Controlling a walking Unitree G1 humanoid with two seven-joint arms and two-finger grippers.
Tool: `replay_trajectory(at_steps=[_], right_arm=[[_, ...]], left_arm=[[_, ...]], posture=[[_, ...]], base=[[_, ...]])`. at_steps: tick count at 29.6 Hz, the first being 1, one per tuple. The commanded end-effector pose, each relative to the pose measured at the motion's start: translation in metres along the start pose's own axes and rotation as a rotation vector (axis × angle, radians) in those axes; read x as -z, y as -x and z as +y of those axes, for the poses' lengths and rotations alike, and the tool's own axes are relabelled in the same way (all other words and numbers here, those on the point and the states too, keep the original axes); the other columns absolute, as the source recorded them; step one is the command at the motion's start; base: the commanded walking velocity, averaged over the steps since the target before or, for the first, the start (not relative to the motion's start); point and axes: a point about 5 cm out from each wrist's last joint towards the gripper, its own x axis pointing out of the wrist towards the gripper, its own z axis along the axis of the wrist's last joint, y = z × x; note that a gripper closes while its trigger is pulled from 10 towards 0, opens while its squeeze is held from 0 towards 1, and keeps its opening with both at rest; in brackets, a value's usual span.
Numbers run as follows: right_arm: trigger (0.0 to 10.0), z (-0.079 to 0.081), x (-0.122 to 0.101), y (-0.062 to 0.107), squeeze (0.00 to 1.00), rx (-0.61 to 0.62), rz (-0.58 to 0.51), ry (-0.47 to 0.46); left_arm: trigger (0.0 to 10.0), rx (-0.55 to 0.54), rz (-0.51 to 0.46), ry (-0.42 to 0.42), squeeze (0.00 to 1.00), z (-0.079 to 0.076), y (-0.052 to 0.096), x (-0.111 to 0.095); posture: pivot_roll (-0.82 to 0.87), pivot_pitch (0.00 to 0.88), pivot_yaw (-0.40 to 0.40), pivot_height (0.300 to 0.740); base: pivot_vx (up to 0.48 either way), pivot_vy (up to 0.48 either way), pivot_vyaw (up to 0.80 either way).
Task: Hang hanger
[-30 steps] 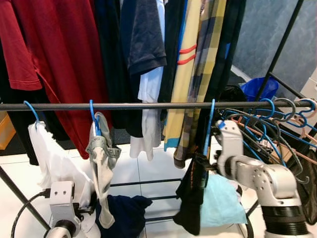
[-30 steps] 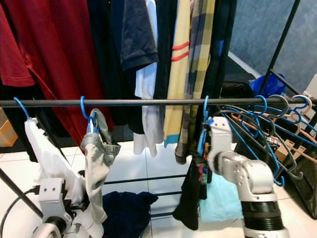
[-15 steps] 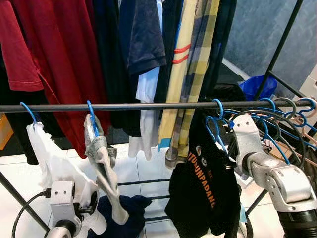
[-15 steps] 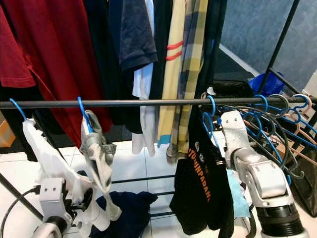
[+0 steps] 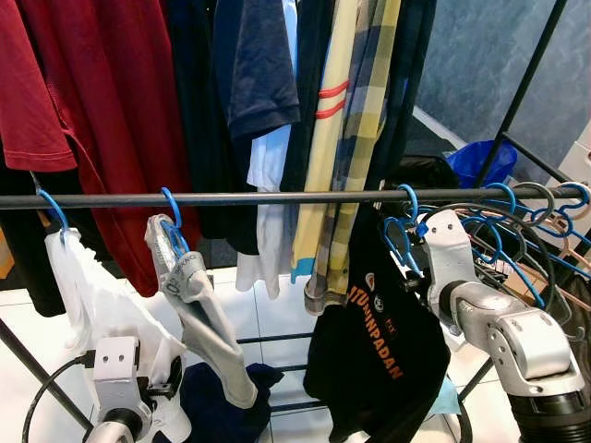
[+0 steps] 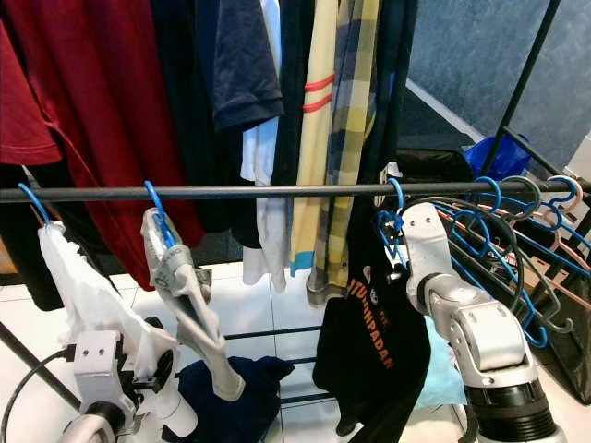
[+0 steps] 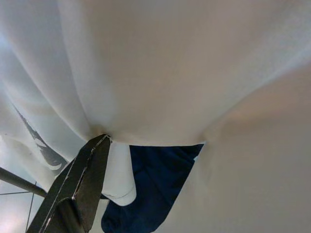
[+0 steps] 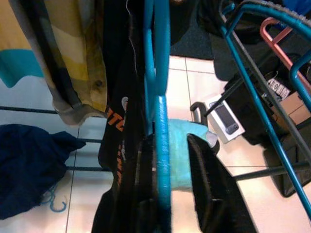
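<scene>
**Black T-shirt swings open on the rail; grey garment kicks out**

Compared with a second ago, the right hand [image 8: 167, 145] sits higher, close under the dark metal rail [image 5: 277, 197], its fingers open around the blue plastic hanger [image 5: 404, 231] whose hook is now over the rail. The black T-shirt with orange lettering [image 5: 374, 351], bunched edge-on before, now hangs spread and faces the camera. The grey garment on a blue hanger [image 5: 199, 314] swings outward, its lower end lifted.

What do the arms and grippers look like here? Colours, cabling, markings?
Right arm: silver housings, ribbed black collar at its base, right gripper with long black fingers. Left arm: boxy silver wrist block with small dark screw holes, black cable looping off it; left gripper's black finger. No markings legible.
</scene>
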Motion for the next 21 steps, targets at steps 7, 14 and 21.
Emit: replay_trajectory(at_steps=[7, 14, 21], right_arm=[[0.0, -0.001, -0.009, 0.002, 0.0, 0.017, -0.062, 0.021], [0.0, -0.002, -0.008, 0.001, 0.0, 0.023, -0.071, 0.027], [0.0, 0.002, -0.026, 0.006, 0.0, -0.009, -0.208, 0.005]], left_arm=[[10.0, -0.002, 0.009, 0.004, 0.0, 0.001, 0.001, 0.003], [10.0, -0.003, 0.009, 0.004, 0.0, 0.001, 0.0, 0.003], [10.0, 0.003, 0.01, 0.003, 0.0, 0.0, 0.001, 0.003]], posture=[[-0.09, 0.0, -0.03, 0.74], [-0.09, 0.0, -0.029, 0.74], [-0.09, 0.0, -0.028, 0.74]], base=[[0.0, 0.0, 0.0], [0.0, 0.0, 0.0], [0.0, 0.0, 0.0]])
